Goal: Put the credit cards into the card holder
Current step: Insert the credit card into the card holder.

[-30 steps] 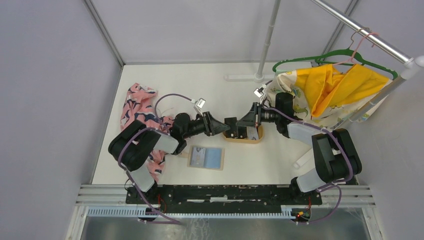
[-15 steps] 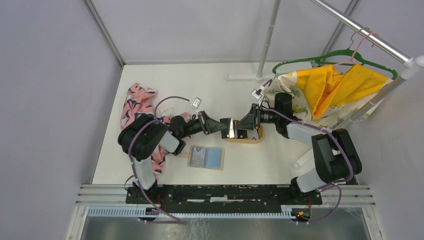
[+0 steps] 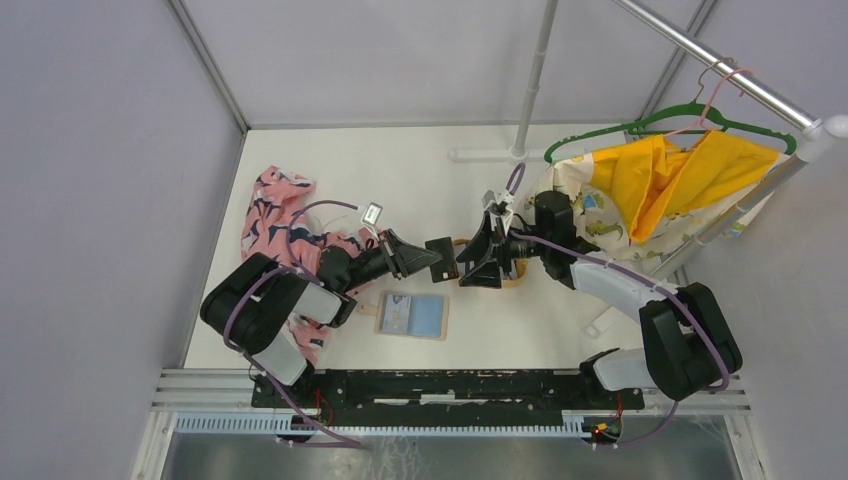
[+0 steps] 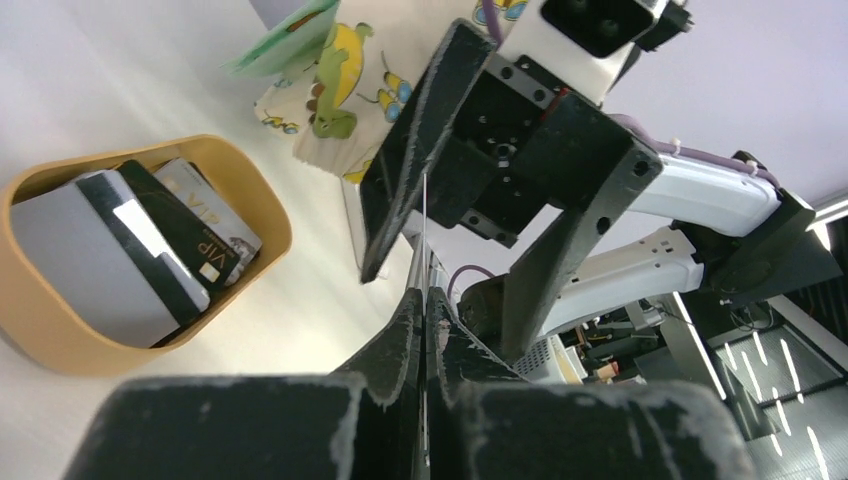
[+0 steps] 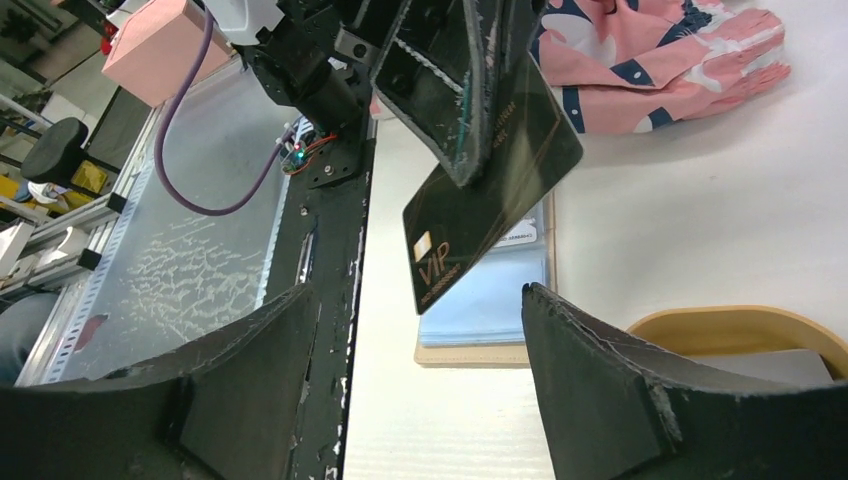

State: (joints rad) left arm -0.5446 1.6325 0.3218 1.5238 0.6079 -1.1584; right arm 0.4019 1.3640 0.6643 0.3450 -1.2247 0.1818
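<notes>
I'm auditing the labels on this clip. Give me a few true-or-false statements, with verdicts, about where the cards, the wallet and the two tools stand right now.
1. The left tool is shut on a black card marked VIP. True.
2. The right tool grips that card as well. False: its jaws stand wide open, one on either side of the card, not clamping it.
3. The card holder lies folded shut. False: it lies open and flat, blue panels up.
4. The tray has several cards in it. True.
</notes>
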